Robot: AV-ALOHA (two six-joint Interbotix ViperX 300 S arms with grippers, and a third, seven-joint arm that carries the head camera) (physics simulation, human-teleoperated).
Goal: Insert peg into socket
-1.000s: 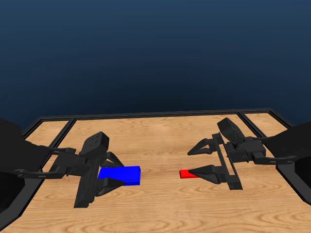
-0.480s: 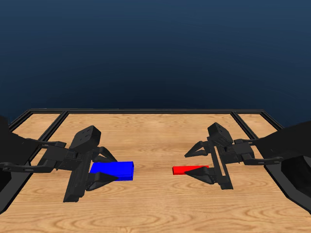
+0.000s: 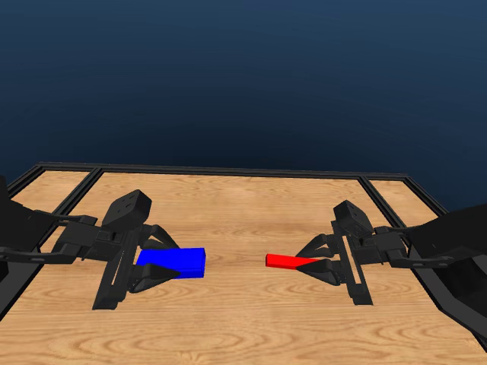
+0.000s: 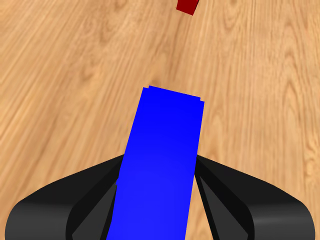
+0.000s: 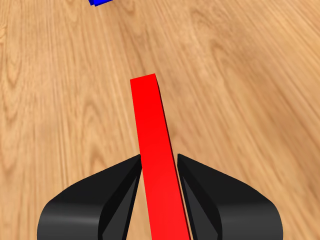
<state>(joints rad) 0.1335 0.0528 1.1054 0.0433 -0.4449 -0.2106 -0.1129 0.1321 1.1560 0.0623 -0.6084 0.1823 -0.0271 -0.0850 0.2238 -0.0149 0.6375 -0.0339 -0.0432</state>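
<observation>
Both arms have their piece, gap in between over the table [image 3: 243, 205]

Left gripper [image 3: 156, 268] is clamped on the blue socket [image 3: 173, 261], right gripper [image 3: 319, 258] pinched on the red peg [image 3: 288, 261]; free ends face each other, well apart.

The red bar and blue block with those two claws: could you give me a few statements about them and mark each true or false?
1. The right claw grips the red bar. True.
2. The blue block lies loose on the table. False: the left claw is shut on it.
3. The red bar is already inside the blue block. False: a gap of bare wood separates them.
4. The bar is slimmer than the block. True.
</observation>
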